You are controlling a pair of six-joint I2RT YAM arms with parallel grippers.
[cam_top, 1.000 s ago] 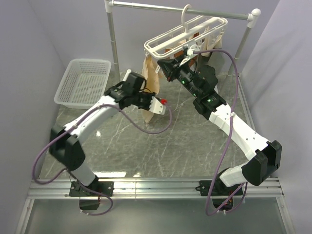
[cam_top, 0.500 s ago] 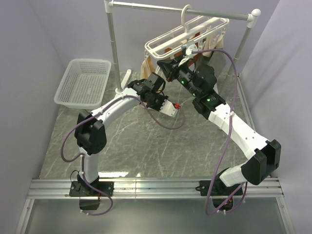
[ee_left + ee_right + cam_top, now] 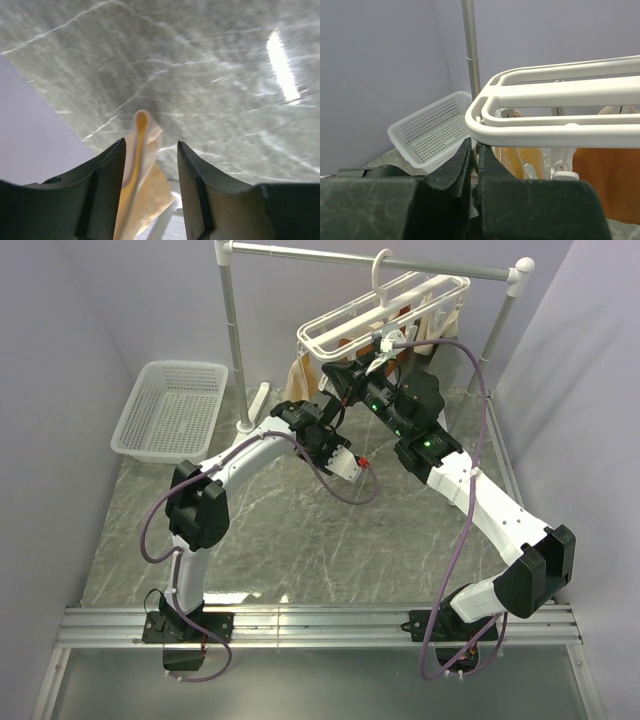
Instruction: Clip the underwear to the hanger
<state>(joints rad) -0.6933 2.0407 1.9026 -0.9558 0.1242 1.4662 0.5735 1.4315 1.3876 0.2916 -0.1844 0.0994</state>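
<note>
- Table (image 3: 210, 75): grey-green marbled slab, hard and a bit shiny, with a bright glare streak.
- Left gripper (image 3: 150, 145): fingers about halfway apart. The fabric runs up between them, but they don't look clamped on it. My guess is it's there to steady the loose end and feed it toward a clip.
- Underwear (image 3: 142, 190): pale beige, soft and floppy, folded into a narrow strip here. In the top view it hangs under the near-left corner of the hanger (image 3: 300, 370), clear of the table.
- Right gripper (image 3: 476, 145): black fingers pressed together right under the hanger's rounded corner. It could be squeezing a clip open there, but the fingers block the view, so I can't tell what it's pinching, if anything.
- Hanger (image 3: 545, 95): white moulded plastic with smooth double rails. Small clips dangle below it, and it tilts on its hook.
- Orange garment (image 3: 605, 185): already hanging further along the frame.
- Basket (image 3: 435, 130): white perforated plastic, off to the left on the table.
- Rail (image 3: 400, 262): metal tube at the back that carries the hook.
</note>
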